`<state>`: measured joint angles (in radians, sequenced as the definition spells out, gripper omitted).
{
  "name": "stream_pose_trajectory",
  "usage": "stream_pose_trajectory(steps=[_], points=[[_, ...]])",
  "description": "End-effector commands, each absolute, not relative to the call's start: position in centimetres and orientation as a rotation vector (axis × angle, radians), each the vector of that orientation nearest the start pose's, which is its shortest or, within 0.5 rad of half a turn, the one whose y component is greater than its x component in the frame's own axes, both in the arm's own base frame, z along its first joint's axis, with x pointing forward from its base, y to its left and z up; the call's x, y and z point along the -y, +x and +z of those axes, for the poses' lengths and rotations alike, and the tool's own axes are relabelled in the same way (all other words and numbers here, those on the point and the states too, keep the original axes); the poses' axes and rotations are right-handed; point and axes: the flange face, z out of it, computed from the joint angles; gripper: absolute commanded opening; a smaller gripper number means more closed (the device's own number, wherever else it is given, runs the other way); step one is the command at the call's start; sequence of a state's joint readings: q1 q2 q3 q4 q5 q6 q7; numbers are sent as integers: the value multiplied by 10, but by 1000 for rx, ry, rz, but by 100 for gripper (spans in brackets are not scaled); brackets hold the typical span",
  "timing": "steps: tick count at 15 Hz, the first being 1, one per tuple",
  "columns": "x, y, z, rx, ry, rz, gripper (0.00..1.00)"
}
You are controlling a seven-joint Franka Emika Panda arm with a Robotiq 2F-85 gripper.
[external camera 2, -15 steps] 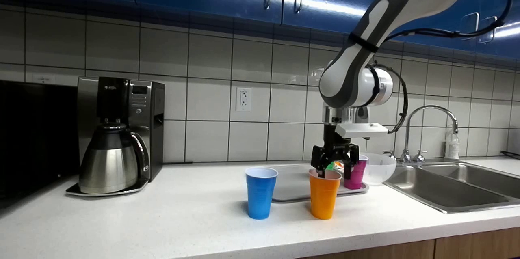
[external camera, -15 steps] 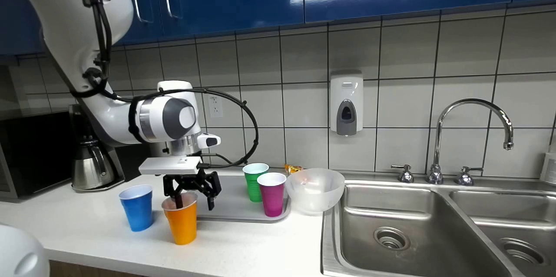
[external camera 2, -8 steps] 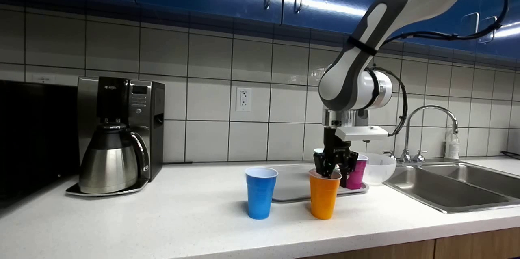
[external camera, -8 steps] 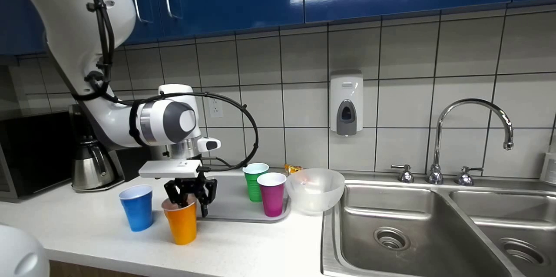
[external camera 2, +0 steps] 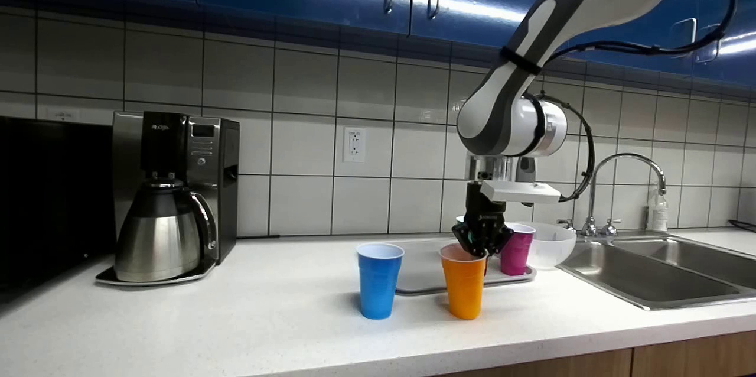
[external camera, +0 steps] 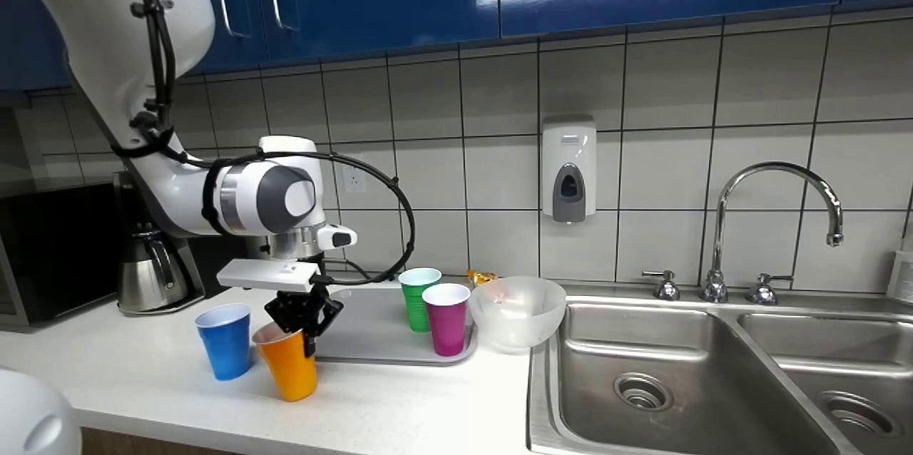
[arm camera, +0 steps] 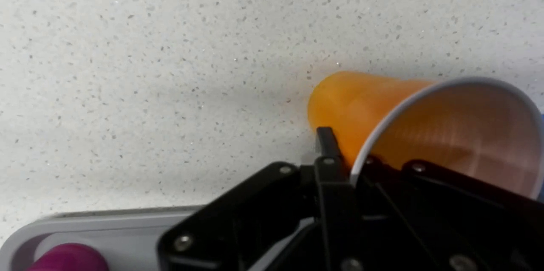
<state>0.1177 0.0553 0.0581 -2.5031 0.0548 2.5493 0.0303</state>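
Orange cup (external camera: 285,364), one hand (external camera: 305,338) pinching it, three other cups (external camera: 448,326)

No text can be read; lettering (external camera 2: 160,127) on the coffee maker (external camera 2: 204,173) and wall outlet (external camera 2: 354,145) is too blurred.

My fingers (arm camera: 329,145) straddle the rim of a cup (arm camera: 348,101) between the counter's (external camera 2: 248,318) front edge and the tray (external camera 2: 422,265). In both exterior views another cup (external camera 2: 379,285) is left, a third cup (external camera: 448,323) on the tray's front right corner, a bowl (external camera: 517,316) beside that.
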Motion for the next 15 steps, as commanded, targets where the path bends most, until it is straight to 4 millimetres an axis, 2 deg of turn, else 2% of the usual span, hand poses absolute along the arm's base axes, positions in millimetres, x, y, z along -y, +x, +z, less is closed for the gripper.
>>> stream_pose_trajectory(steps=[1,4,8,15], points=[[-97,445,282,165,-3031,71,1],[-104,440,295,165,-2988,96,1],[-98,445,319,134,-2977,63,1],[-77,475,347,45,-2986,-83,1]])
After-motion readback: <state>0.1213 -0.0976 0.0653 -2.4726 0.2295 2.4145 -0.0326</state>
